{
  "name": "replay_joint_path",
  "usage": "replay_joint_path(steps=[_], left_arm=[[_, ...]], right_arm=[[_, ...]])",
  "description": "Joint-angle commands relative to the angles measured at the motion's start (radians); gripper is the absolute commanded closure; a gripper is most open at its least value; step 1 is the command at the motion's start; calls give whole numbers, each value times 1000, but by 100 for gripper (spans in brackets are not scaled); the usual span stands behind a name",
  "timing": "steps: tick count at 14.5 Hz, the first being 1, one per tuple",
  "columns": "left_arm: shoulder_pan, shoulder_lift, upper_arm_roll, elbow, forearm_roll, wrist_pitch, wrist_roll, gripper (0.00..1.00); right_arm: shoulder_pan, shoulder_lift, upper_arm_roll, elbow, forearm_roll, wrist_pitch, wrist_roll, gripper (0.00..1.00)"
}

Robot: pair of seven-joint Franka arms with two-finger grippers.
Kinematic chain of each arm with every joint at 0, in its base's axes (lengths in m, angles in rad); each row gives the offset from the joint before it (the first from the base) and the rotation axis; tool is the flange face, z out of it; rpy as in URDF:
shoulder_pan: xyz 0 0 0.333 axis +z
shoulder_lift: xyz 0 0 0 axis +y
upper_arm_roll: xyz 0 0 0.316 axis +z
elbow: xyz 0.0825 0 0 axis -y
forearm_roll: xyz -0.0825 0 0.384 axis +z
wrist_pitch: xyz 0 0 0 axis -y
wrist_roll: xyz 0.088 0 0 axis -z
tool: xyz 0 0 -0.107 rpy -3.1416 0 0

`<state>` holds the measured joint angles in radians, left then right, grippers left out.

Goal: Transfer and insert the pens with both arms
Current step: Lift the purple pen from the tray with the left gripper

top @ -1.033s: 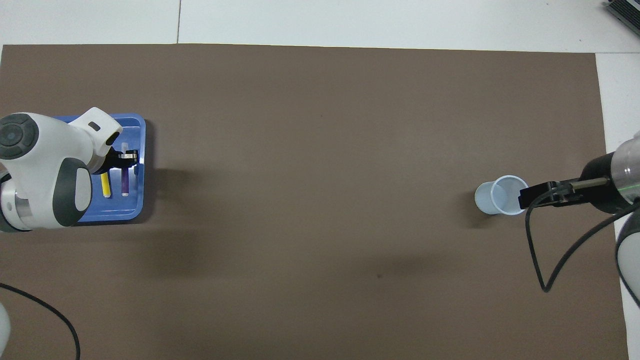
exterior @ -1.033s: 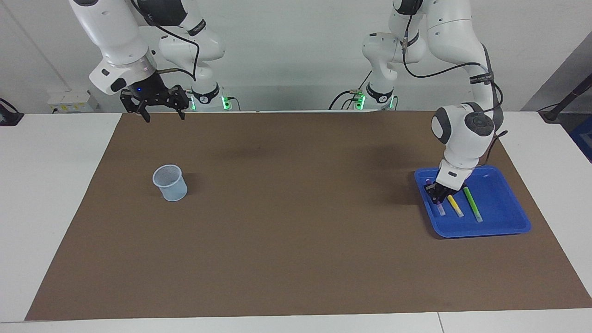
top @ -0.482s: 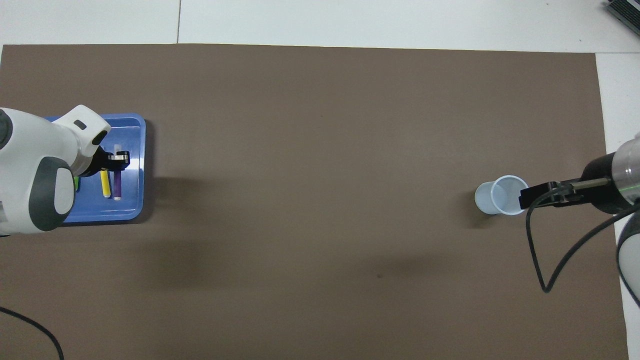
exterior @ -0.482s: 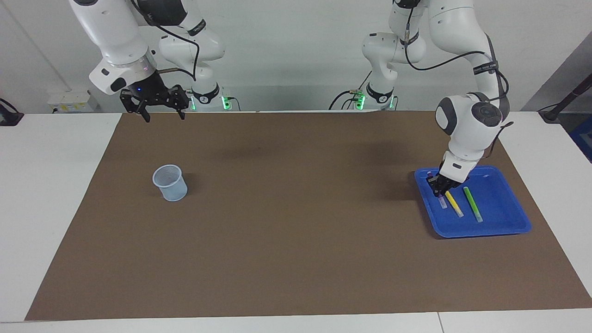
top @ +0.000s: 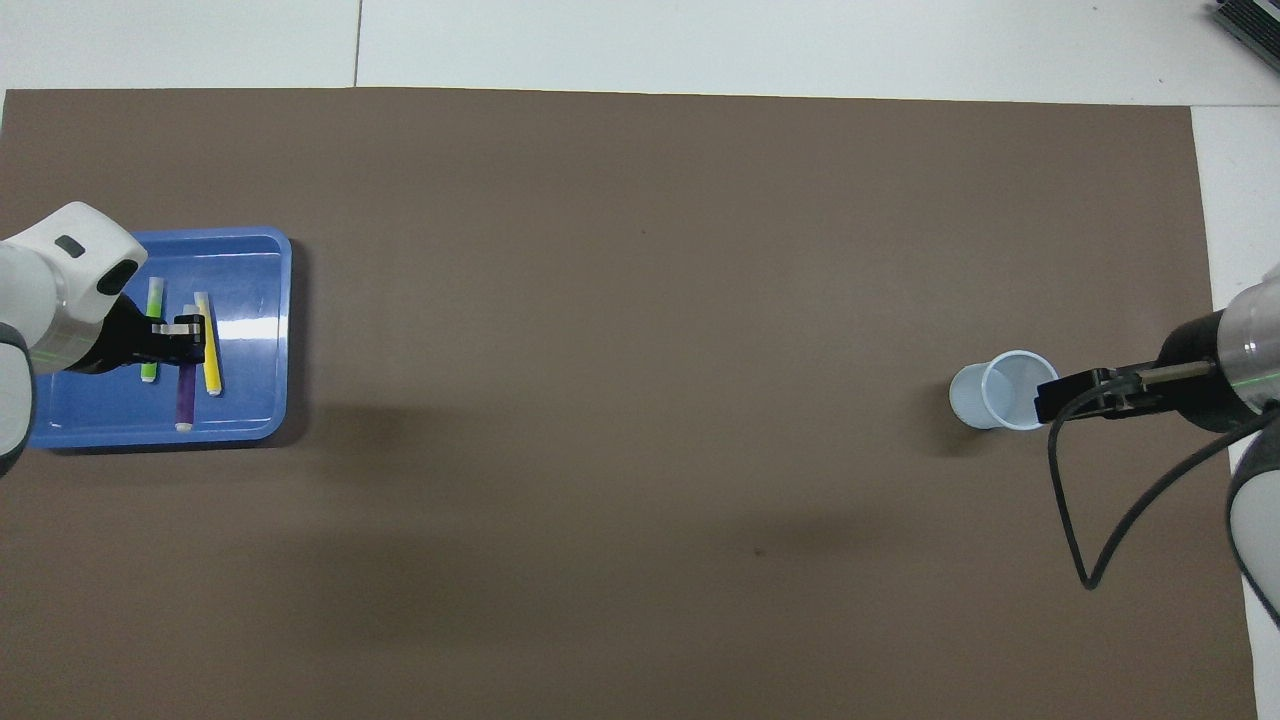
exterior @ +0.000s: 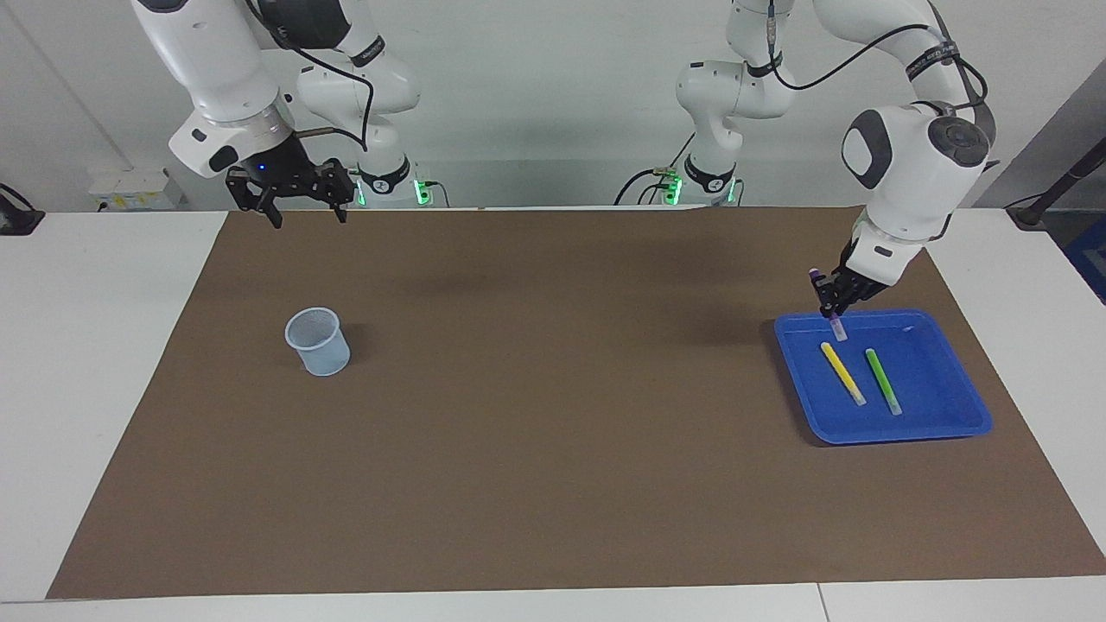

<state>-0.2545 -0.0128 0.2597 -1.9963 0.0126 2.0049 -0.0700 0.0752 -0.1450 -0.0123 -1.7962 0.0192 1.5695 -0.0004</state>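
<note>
My right hand (exterior: 298, 192) waits up over the mat's edge at the robots' end of the worktop, its fingers spread wide with nothing between them. The pale blue cup (exterior: 318, 342) stands upright on the brown mat (exterior: 518, 389) below it, a little farther out from the robots. Across the bare middle of the mat is my left hand (exterior: 836, 298), lifted above the blue tray (exterior: 942, 428). It is clamped tight on the purple pen (exterior: 831, 311), which is held about level, its purple end pointing toward the robots and its pale cap pointing away from them. The yellow pen (exterior: 842, 372) and the green pen (exterior: 883, 380) lie flat in the tray side by side, apart from each other, both untouched.

As I judge it, the step in hand is carrying this first pen toward the middle for the other arm to take. To do it well I should clear the tray's rim fully before swinging sideways, so the cap does not snag. I should keep the grip firm, because the pen is slim and could pivot. I should offer it with a long free end, so my right hand can close on bare barrel and then lower it cap or tip first into the cup
</note>
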Motion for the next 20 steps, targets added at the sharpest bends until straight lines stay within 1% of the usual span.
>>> replay_joint_path(steps=[1,3,8,11,13,16,19,20], left_arm=[[-12,-35,12,-3,-13,-32,-22,100],[-12,-56,12,-4,-13,-32,-85,100],[-5,-101,10,1,-16,-20,-360,100],[-2,-115,13,14,-60,-12,-560,100],[0,-124,13,20,-74,-9,-693,100],[3,-134,18,16,-98,12,-833,100],[33,-167,23,7,-146,40,-908,100],[35,-176,23,5,-157,41,-933,100]], right_arm=[[1,-41,0,-49,16,18,10,0],[3,-42,2,-49,16,18,8,0],[5,-42,3,-49,16,1,-22,0],[3,-42,2,-48,16,-12,-128,0],[5,-45,3,-48,16,-23,-119,0],[1,-45,3,-55,19,-11,-115,0],[-9,-62,2,-97,82,7,-90,0],[-14,-65,-6,-100,120,15,-70,0]])
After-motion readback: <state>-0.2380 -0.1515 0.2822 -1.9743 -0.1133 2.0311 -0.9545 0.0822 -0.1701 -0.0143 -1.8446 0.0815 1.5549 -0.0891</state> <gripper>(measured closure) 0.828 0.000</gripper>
